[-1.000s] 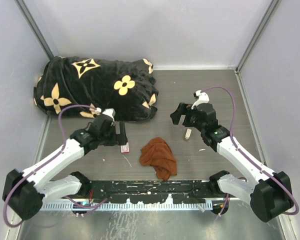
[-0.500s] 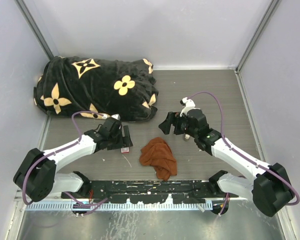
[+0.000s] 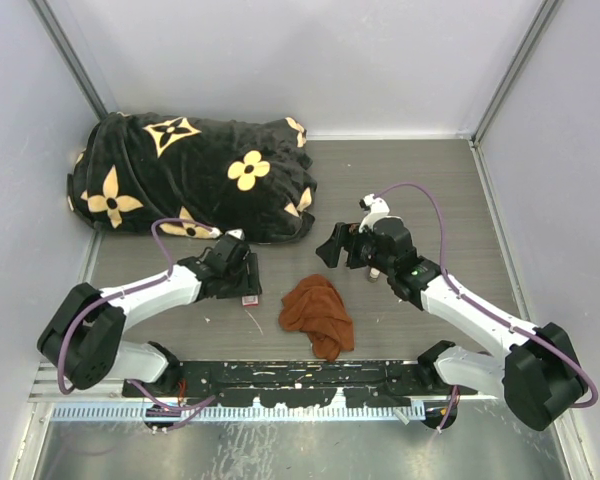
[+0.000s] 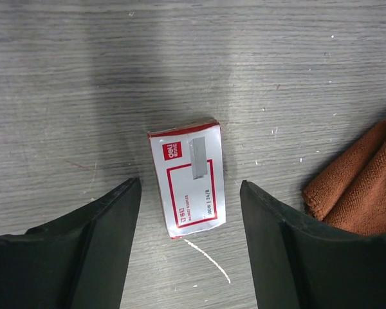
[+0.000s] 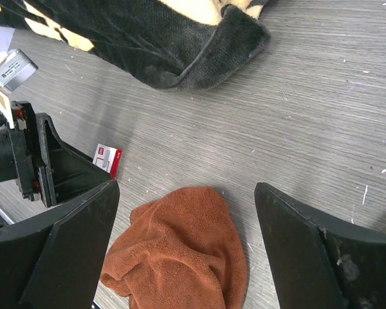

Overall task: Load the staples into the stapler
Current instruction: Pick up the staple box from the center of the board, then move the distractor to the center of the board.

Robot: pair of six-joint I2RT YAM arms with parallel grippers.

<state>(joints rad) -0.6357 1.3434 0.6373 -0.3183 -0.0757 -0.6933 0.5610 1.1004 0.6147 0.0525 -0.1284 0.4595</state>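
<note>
Your left arm [image 3: 150,295] has stretched lower and further out across the counter [image 3: 430,180] since a second ago, and its left fingers [image 4: 103,238] have drawn in from their widest spread. They now stand one on each side of the staples [image 4: 188,177]. The small white box with the red label lies flat on the near-left part of the counter, just left of the rust-brown cloth [image 3: 318,315]. The fingers are open: in the left wrist view bare counter shows between each finger and the box, so nothing is gripped yet. To my eye this means the pick-up of the box is under way, and a little more closing should bring contact on its long sides. Your right arm [image 3: 460,305] has swung in toward the middle of the counter and dropped lower. Its right fingers [image 5: 71,244] are spread wide and hold nothing, hanging over the bare wood between the cloth and the black flowered blanket [image 3: 195,175] at the far-left corner. The stapler [image 3: 376,270] lies untouched right of the middle, partly hidden under the right wrist. Both wrists pitch downward, with the left forearm low and nearly level and the right elbow raised.
</note>
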